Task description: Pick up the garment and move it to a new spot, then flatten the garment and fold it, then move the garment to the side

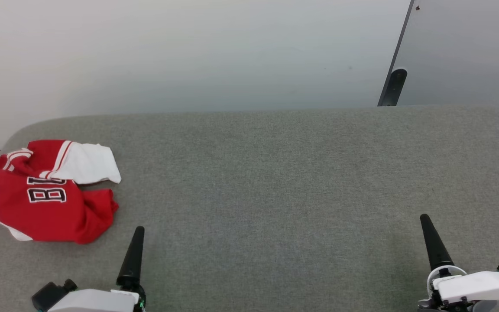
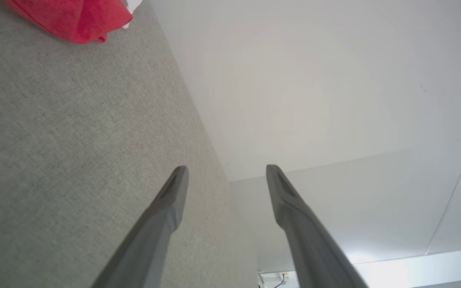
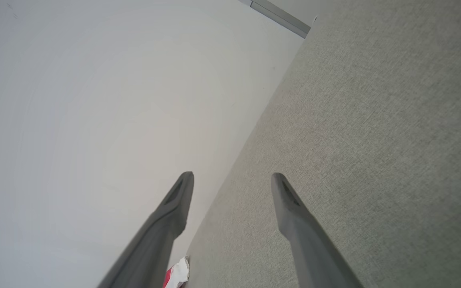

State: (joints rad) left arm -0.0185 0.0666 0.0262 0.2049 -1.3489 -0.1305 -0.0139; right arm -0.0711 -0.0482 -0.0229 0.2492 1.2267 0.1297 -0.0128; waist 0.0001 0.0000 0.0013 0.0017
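Note:
The garment (image 1: 50,195), a red jersey with a white sleeve and black lettering, lies crumpled at the far left of the grey table (image 1: 275,182). A red corner of the garment (image 2: 78,18) shows at the top left of the left wrist view, and a small bit of the garment (image 3: 177,274) shows at the bottom of the right wrist view. My left gripper (image 1: 137,234) sits at the lower left, just right of the jersey and apart from it, open with nothing between its fingers (image 2: 174,192). At the lower right my right gripper (image 1: 426,221) is open and empty, far from the jersey.
A pale wall (image 1: 189,52) rises behind the table's far edge. A grey panel with a dark post (image 1: 394,86) stands at the back right. The table's left edge runs close to the jersey.

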